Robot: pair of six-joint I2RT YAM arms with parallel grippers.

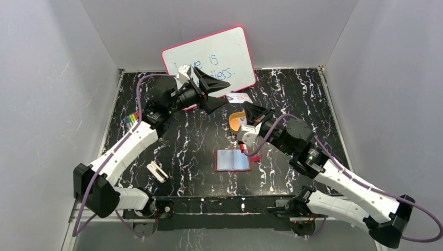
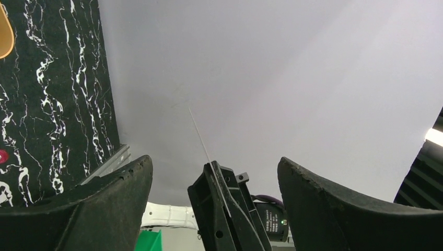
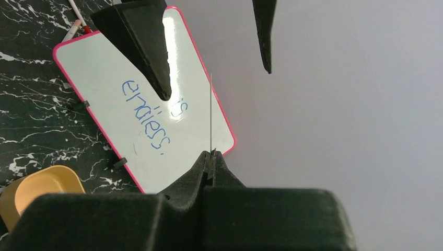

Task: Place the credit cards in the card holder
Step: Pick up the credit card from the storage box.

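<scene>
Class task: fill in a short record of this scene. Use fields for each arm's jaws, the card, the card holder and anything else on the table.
left gripper: jaws open, one on either side of the card
right gripper: jaws shut on one end of the card
card: held above the table, between the two grippers
card holder: lying open on the table, pale blue inside facing up
whiteboard: pink frame, blue writing, at the back of the table
tray: yellow-orange, below the right gripper

Black marbled table, open card holder, yellow tray, pink-framed whiteboard, markers
</scene>
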